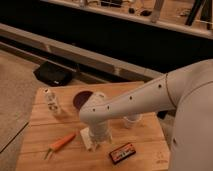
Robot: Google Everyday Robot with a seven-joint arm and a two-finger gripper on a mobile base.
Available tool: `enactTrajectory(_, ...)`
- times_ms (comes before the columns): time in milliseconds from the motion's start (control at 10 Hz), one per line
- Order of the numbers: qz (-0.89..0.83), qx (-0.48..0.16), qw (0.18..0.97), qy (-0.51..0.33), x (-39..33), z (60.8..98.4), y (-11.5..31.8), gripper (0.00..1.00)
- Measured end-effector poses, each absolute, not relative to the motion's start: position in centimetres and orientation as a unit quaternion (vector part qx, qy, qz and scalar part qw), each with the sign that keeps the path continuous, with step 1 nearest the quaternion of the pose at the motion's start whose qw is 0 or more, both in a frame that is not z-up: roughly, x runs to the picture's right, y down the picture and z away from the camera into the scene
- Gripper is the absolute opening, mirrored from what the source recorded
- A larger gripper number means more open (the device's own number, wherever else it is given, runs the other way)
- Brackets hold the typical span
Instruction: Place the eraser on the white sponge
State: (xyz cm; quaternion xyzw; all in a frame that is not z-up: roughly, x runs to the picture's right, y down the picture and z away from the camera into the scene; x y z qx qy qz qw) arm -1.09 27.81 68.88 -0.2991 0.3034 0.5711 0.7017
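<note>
Hand (98, 141) at one white sponge (85, 139), near one eraser (122, 152).

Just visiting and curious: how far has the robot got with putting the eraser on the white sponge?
Nothing looks done yet: the eraser lies on the table, apart from the white sponge. In hand: the gripper hangs low beside the sponge, not at the eraser. Left: grasp the eraser, lift it, set it on the sponge.

Single view: high, near, looking down past arm (145, 97) at table (40, 145); hand (98, 136) centre-frame.
</note>
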Motion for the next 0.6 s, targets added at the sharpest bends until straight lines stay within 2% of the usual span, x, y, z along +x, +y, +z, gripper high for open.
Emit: enactTrajectory(600,0.607,-0.266,0.671,0.332,1.3,70.3,28.8,0.65)
